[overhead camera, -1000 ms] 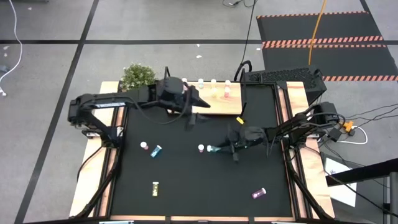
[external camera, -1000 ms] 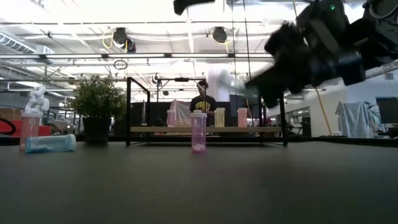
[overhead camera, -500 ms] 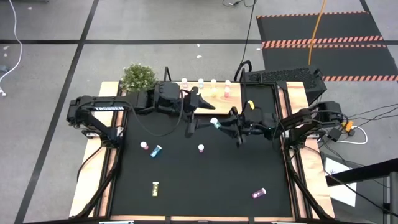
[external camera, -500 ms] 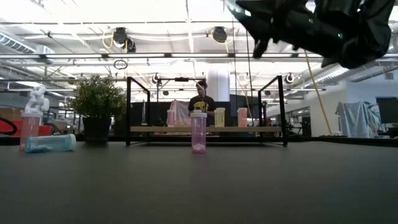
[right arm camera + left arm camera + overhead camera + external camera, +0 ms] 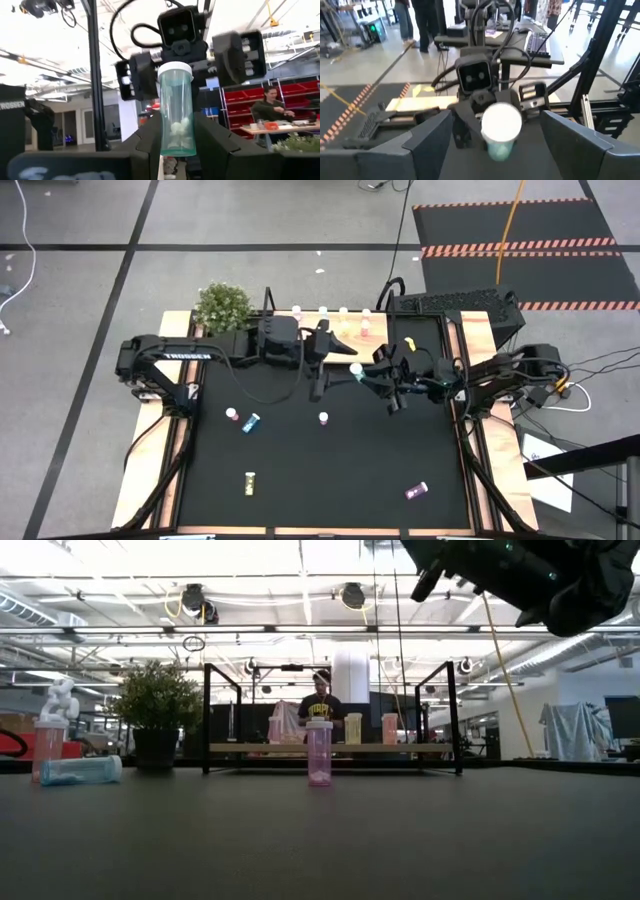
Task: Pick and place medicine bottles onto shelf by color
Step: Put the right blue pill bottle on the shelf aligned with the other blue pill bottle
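Both arms are meeting in mid-air just before the shelf [image 5: 345, 340], closer than a moment ago. Right gripper [image 5: 362, 373] is pinching the teal bottle [image 5: 175, 116], cap pointing at the left gripper [image 5: 322, 370], whose wide-spread fingers [image 5: 427, 140] are flanking it, ready for handover.

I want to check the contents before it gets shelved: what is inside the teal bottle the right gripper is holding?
Through the clear teal bottle some small white pieces lie near the bottom. The right gripper fingers hold it at the sides.
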`<state>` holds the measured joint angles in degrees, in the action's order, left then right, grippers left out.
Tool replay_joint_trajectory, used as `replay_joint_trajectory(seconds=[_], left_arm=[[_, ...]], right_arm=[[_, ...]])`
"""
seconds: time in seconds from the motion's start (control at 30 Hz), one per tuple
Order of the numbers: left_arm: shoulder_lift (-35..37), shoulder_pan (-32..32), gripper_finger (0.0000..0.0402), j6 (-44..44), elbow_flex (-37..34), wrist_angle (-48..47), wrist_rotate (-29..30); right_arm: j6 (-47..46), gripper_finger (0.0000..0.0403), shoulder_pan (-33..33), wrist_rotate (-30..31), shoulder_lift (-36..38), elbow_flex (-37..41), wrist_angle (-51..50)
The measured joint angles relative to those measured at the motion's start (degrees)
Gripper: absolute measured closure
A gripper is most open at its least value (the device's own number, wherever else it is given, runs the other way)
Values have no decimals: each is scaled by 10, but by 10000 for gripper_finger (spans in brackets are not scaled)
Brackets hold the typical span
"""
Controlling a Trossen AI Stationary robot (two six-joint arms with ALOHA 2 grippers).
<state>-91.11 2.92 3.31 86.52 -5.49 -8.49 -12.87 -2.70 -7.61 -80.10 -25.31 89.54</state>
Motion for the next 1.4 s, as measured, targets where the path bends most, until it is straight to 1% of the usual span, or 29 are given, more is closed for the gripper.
replay_joint_trajectory(seconds=[0.27, 0.4, 0.63, 0.77, 0.87, 0.93, 1.03, 1.27, 1.4], left_arm=[[-8, 0, 174, 3, 0, 30, -4], [-18, 0, 192, -13, 0, 50, -5], [-19, 0, 207, -21, 0, 51, -5], [-19, 0, 239, -26, 0, 48, -20], [-19, 0, 267, -32, 0, 43, -21], [-19, 0, 279, -33, 0, 42, -21], [-19, 0, 283, -33, 0, 43, -21], [-19, 0, 274, -34, 0, 41, -20], [-19, 5, 274, -37, 0, 37, -13]], right_arm=[[5, 310, 0, 0, 8, 0, -2], [5, 310, 0, 0, 9, 0, 2], [4, 309, 0, 0, 8, 0, 0], [3, 309, 0, 0, 8, 0, 0], [2, 309, 0, 0, 8, 0, -1], [1, 309, 0, 0, 8, 0, -1], [1, 309, 0, 0, 8, 0, -1], [-1, 308, 0, 1, 8, 0, -2], [-4, 292, 0, 30, 9, 0, -22]])
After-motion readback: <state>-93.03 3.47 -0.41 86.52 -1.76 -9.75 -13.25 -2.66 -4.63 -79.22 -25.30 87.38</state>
